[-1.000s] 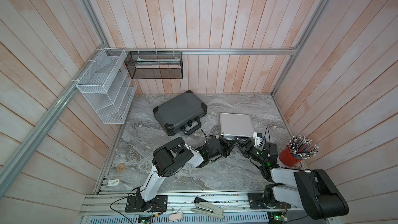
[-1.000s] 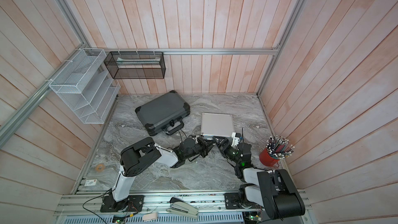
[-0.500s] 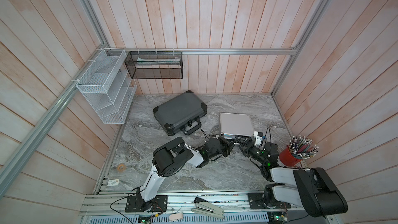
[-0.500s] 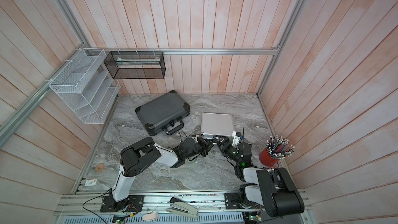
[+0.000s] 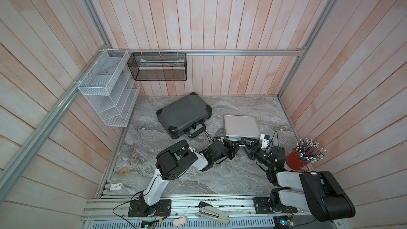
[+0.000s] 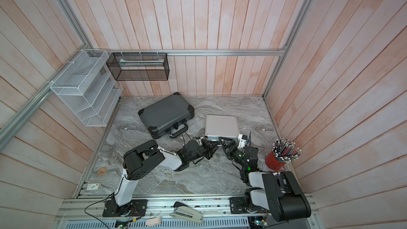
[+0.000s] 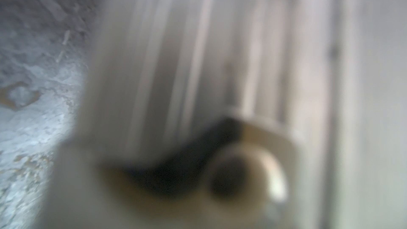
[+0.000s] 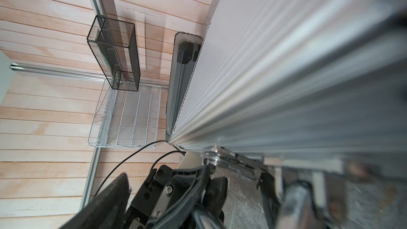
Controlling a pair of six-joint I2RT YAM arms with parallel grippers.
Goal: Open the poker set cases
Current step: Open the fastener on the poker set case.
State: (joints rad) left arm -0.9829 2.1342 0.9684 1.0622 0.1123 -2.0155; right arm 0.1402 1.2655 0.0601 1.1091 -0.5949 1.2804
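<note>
Nearby, silver case, pencil cup, stapler

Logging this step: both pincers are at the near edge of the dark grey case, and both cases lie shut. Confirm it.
Not the dark grey case: both top views show the left pincer and the right pincer at the near edge of the silver case. The dark grey case lies apart, untouched. Both cases do look shut.
</note>
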